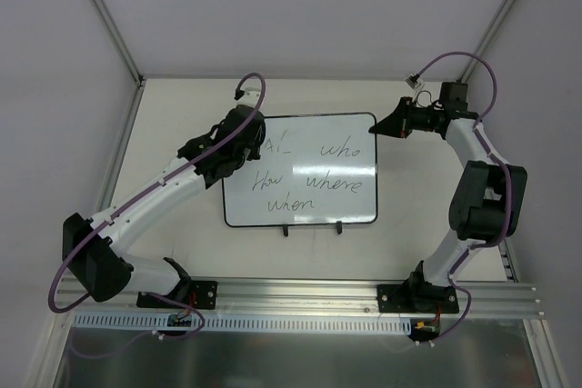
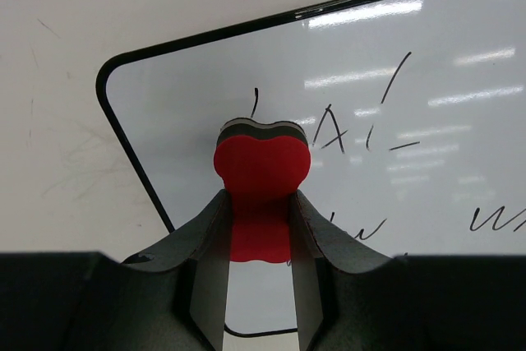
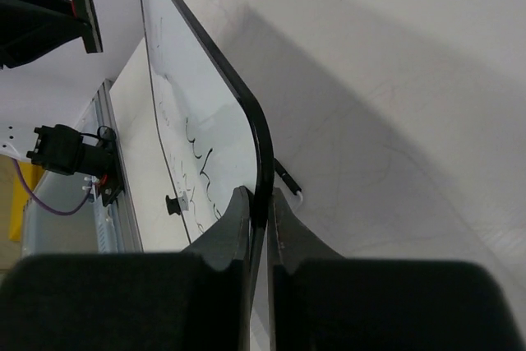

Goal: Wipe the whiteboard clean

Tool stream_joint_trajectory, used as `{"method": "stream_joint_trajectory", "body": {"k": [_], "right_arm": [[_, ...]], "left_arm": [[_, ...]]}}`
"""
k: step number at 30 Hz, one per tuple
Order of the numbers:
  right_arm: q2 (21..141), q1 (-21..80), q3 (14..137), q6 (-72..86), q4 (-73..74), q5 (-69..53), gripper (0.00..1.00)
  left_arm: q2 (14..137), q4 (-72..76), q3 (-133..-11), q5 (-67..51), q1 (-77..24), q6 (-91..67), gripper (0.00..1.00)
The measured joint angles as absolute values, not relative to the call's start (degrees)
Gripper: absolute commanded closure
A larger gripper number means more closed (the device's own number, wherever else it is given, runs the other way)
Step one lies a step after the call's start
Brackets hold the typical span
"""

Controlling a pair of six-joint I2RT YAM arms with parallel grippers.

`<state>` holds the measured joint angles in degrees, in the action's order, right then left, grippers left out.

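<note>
The whiteboard (image 1: 318, 156) stands tilted on two black feet at mid-table, with black handwritten words on it. My left gripper (image 2: 259, 232) is shut on a red bone-shaped eraser (image 2: 261, 172), held just above the board's top left corner near the letters "Al". In the top view the left gripper (image 1: 238, 138) is over that corner. My right gripper (image 3: 261, 207) is shut on the board's black frame (image 3: 261, 141) at the top right corner; in the top view it (image 1: 382, 124) sits at that corner. The eraser also shows in the right wrist view (image 3: 85, 14).
An aluminium rail (image 1: 300, 295) carrying both arm bases runs along the near edge. A metal post (image 1: 105, 15) and white enclosure walls bound the table at the back and sides. A black cable connector (image 3: 62, 154) sits near the rail.
</note>
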<state>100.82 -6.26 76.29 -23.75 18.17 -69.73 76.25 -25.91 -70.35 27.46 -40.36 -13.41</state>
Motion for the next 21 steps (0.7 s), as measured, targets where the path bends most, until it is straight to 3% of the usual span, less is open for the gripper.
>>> {"method": "stream_joint_trajectory", "body": {"k": [21], "right_arm": [[101.8,-9.0,74.3,-25.2,20.2,-74.0,1.00]], "left_arm": [[83.5,-25.1,-74.7,27.5,-36.5,-12.6,0.97]]}}
